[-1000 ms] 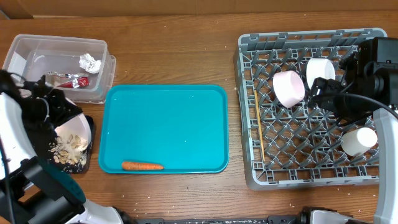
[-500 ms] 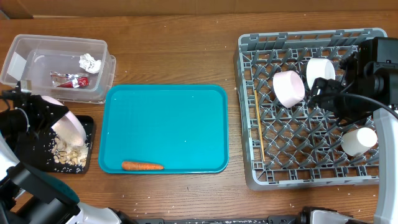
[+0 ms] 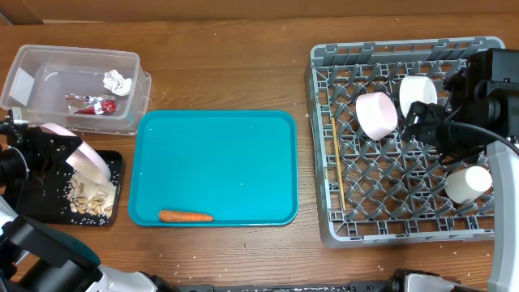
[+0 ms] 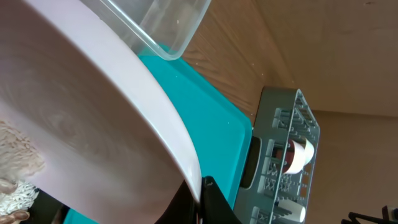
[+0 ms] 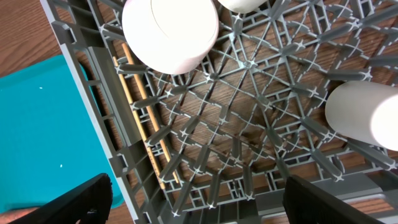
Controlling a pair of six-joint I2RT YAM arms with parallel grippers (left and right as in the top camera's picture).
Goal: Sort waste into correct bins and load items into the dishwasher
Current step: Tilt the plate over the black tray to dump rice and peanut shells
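Left fingers (image 4: 211,205) pinch a tilted white plate (image 3: 84,161) at the frame's left edge, beside beige scraps (image 3: 91,199); right fingers (image 5: 87,198) are spread wide.

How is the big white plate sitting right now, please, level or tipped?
Tipped. The plate stands steeply on edge above the black tray, its food scraps heaped on the tray below.

The carrot (image 3: 186,216) is orange, its tray (image 3: 215,146) teal, the lattice rack (image 3: 388,175) grey.

Left hand (image 3: 50,152) clamps plate (image 3: 87,161); right hand (image 3: 418,122) spread wide.
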